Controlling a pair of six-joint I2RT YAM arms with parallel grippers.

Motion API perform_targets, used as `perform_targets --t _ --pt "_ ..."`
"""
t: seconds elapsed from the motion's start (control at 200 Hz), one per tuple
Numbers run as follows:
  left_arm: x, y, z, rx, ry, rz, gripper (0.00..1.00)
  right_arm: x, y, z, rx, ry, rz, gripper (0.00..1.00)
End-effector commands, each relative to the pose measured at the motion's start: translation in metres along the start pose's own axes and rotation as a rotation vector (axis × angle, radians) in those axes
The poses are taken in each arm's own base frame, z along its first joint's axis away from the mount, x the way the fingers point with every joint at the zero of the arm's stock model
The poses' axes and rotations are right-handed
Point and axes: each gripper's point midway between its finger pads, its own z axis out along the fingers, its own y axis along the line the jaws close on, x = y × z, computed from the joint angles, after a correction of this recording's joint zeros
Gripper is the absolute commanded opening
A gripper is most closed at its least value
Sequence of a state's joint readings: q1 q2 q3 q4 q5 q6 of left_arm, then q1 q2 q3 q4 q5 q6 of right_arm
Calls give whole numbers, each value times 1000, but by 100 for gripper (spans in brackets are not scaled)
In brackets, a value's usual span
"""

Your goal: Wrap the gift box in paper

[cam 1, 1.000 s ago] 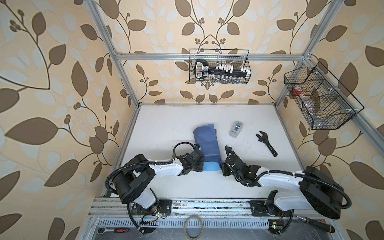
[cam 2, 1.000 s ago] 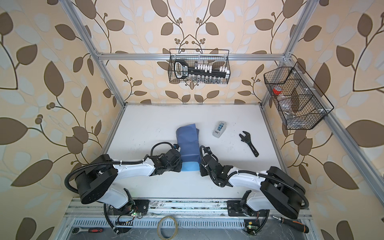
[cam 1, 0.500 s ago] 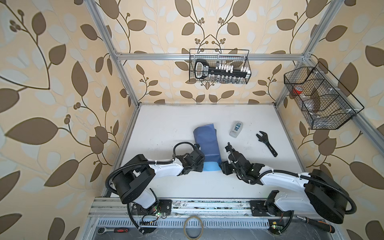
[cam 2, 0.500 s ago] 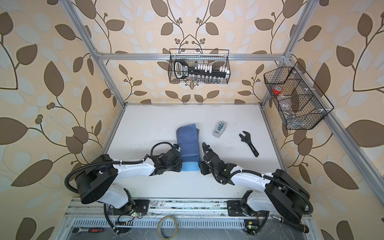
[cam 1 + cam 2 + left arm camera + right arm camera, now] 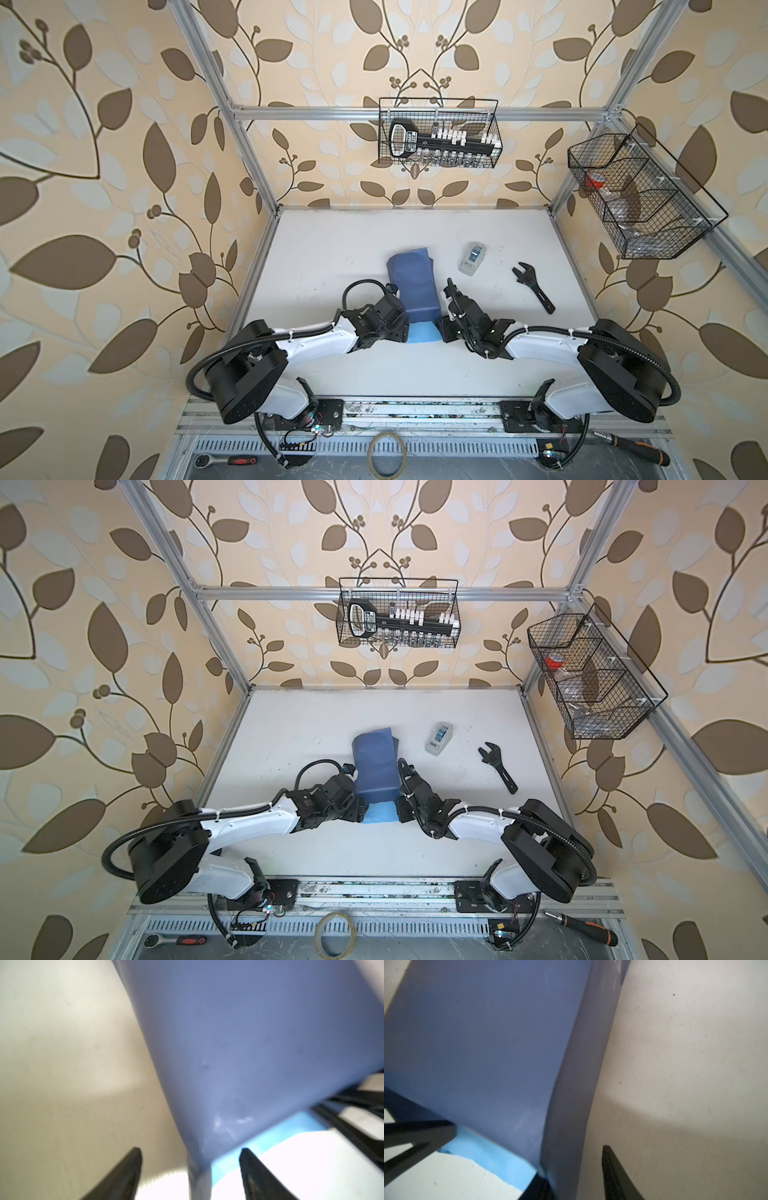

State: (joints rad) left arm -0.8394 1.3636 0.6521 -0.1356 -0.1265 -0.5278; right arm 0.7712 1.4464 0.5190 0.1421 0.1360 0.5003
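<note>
Left gripper (image 5: 190, 1152) gaping open, straddling paper (image 5: 413, 286) corner at bundle's 7 o'clock. Right gripper (image 5: 573, 1167) parted, not clamping, at 5 o'clock. Paper draping over table centre, hiding gift box. You're handling thin, floppy, crease-prone sheet, so be pinching edge near corners.

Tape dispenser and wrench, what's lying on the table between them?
Nothing; in both top views only bare table separates the tape dispenser and the wrench.

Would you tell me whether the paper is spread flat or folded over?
Folded over: in both top views the paper forms a narrow slate-blue hump, with only a sky-blue strip lying flat at its near end.
</note>
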Motion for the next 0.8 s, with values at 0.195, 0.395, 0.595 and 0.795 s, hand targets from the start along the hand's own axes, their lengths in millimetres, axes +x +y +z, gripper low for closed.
perform_targets --t 0.195,0.395,0.595,0.795 --pt "-56 -6 -71 7 -279 286 96 -12 6 2 -31 -22 2 35" --pt "-80 -40 -95 105 -476 665 99 -9 7 3 -42 -14 5 35" --pt "-77 -52 -71 68 -401 1039 94 -8 7 1 -50 -14 9 35" --pt "-71 -52 -41 74 -291 1202 92 -5 6 1 -49 -14 14 35"
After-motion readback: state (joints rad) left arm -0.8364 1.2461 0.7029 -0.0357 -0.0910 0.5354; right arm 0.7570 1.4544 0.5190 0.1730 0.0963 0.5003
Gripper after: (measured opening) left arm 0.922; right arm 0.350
